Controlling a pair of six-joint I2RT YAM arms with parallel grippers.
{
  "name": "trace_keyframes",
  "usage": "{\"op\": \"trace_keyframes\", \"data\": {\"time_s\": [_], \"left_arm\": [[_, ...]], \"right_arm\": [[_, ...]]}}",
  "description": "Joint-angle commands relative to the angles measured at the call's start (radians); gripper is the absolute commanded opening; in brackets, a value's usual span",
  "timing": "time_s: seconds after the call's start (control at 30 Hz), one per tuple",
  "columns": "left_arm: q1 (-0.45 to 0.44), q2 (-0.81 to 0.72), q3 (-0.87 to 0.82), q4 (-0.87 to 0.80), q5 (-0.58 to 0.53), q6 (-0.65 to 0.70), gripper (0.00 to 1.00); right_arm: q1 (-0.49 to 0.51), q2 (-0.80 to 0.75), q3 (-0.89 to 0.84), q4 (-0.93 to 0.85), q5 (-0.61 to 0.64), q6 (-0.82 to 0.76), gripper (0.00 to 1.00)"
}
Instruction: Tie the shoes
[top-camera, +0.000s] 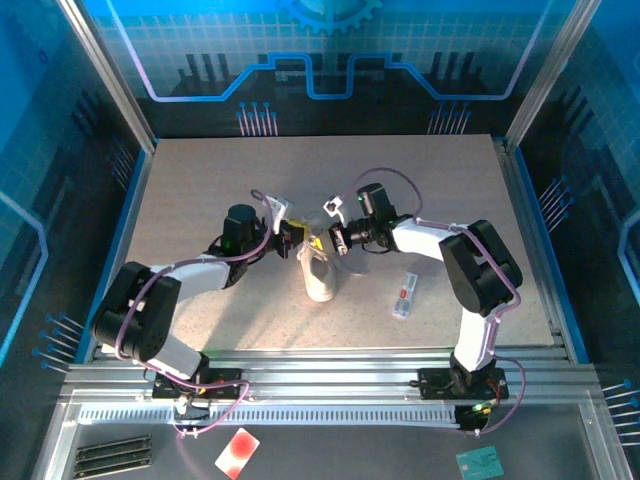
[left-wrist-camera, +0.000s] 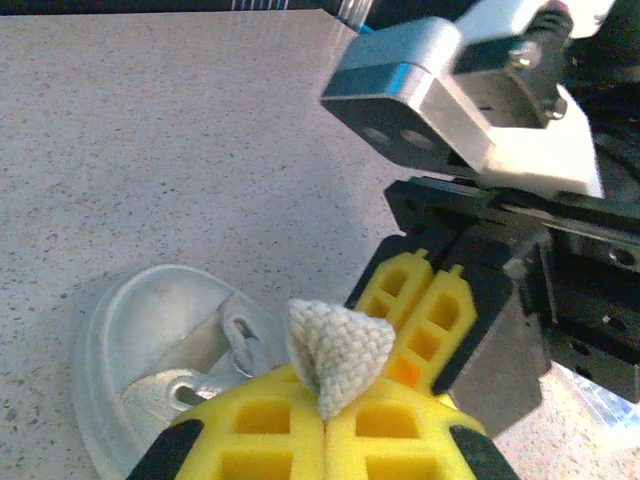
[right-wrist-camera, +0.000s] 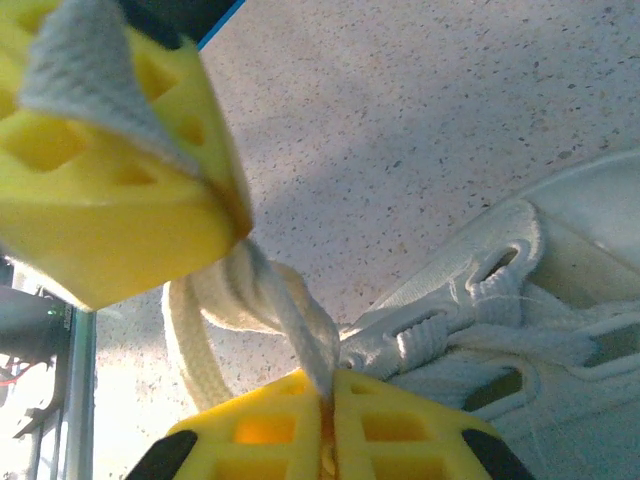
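Note:
The small white sneaker (top-camera: 319, 274) lies mid-table, toe toward the arms. Both grippers meet just above its far end. My left gripper (top-camera: 297, 238) is shut on a folded bit of white lace (left-wrist-camera: 340, 355) that pokes up between its yellow fingers (left-wrist-camera: 250, 425). The right gripper (left-wrist-camera: 420, 330) faces it almost tip to tip. In the right wrist view the right gripper (right-wrist-camera: 328, 385) is shut on a lace strand (right-wrist-camera: 290, 310) that runs up under the left gripper's yellow fingers (right-wrist-camera: 110, 200). A slack loop of lace (right-wrist-camera: 185, 345) hangs beside it, with the shoe's eyelets (right-wrist-camera: 490, 290) to the right.
A small flat white rectangular item with red marks (top-camera: 404, 296) lies on the table right of the shoe. The speckled tabletop (top-camera: 200, 180) extends around the shoe, bounded by blue walls and a metal rail (top-camera: 330, 385) at the near edge.

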Motion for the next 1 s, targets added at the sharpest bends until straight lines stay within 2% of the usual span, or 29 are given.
{"op": "trace_keyframes", "data": {"time_s": [0.0,0.4,0.57,0.77,0.97], "left_arm": [[0.007,0.035,0.042,0.041,-0.039,-0.050,0.00],[0.000,0.079,0.072,0.006,-0.044,-0.028,0.00],[0.000,0.093,0.080,0.004,-0.038,-0.033,0.00],[0.000,0.090,0.095,-0.019,-0.022,-0.044,0.00],[0.000,0.040,0.112,-0.098,-0.003,-0.057,0.00]], "right_arm": [[-0.008,-0.032,-0.021,0.051,-0.063,0.012,0.12],[-0.011,-0.006,0.022,0.042,-0.144,0.002,0.25],[-0.011,0.010,0.039,0.022,-0.164,-0.005,0.34],[-0.009,0.026,0.082,-0.042,-0.117,-0.008,0.38],[-0.005,-0.033,0.043,-0.033,-0.021,-0.045,0.42]]}}
